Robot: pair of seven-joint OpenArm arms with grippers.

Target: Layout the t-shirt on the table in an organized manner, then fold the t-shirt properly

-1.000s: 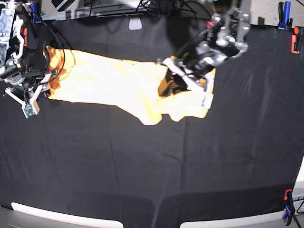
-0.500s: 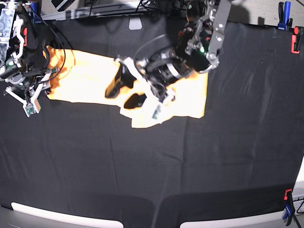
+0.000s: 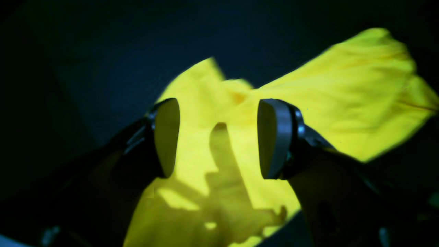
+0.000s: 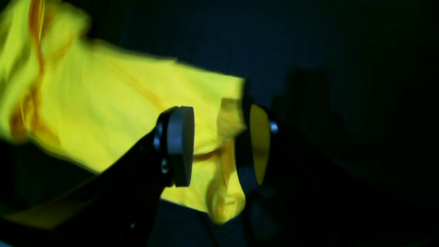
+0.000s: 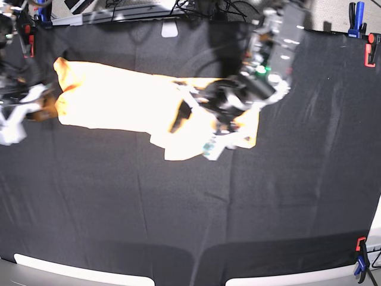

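The yellow-orange t-shirt (image 5: pixel 119 98) lies stretched in a long band across the far half of the black table (image 5: pixel 178 208), glowing pale under the light. My left gripper (image 5: pixel 197 128) hovers over the shirt's right-middle part. In the left wrist view it (image 3: pixel 219 137) is open and empty, with the shirt (image 3: pixel 325 89) beneath. My right gripper (image 5: pixel 30 110) is blurred at the shirt's left end. In the right wrist view it (image 4: pixel 219 145) has its jaws apart, with a corner fold of the shirt (image 4: pixel 229 120) between them.
Red clamps (image 5: pixel 370 50) and a blue one (image 5: pixel 355 18) sit at the far right corner, and another clamp (image 5: pixel 360 253) at the near right. A white tag (image 5: pixel 169 30) lies at the far edge. Cables and a metal rail (image 5: pixel 119 12) run behind the table.
My left arm swung left over the shirt, then came back right towards its middle. My right arm has shifted left and blurs. The shirt's right end has drawn in slightly.
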